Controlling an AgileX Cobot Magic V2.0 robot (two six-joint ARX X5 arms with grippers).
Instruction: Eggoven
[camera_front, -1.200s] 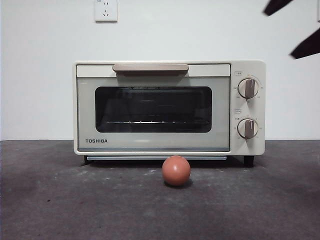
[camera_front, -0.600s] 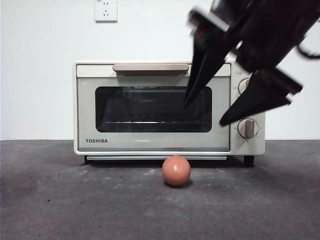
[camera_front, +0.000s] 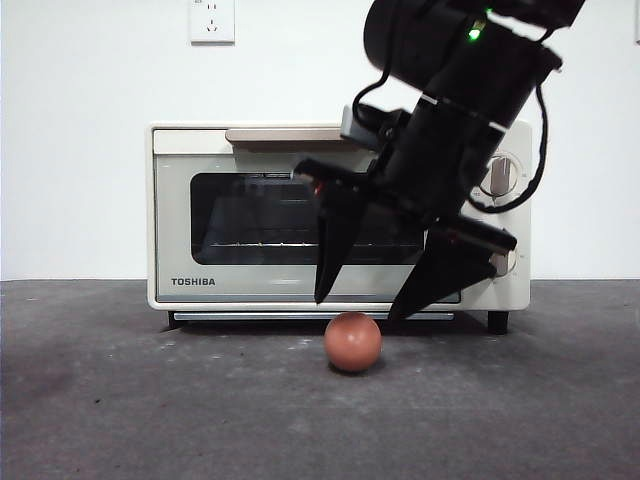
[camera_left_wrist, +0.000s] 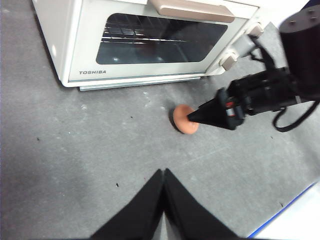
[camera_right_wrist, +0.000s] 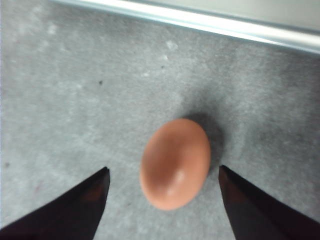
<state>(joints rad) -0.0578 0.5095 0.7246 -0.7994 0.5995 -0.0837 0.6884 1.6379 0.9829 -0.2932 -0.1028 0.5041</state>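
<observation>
Progress check: we're barely started. Our right gripper hangs spread wide just above the egg, one jaw to each side of it and neither touching, so nothing's grasped yet. Egg sits on the table directly below that gripper, with the oven just beyond it, door closed from what we can see. Still to do, we'd guess: grab the egg, open the door, get it inside. Our left gripper waits well back from the egg, pinched together and empty. Count: one egg, one oven with two knobs, two grippers.
</observation>
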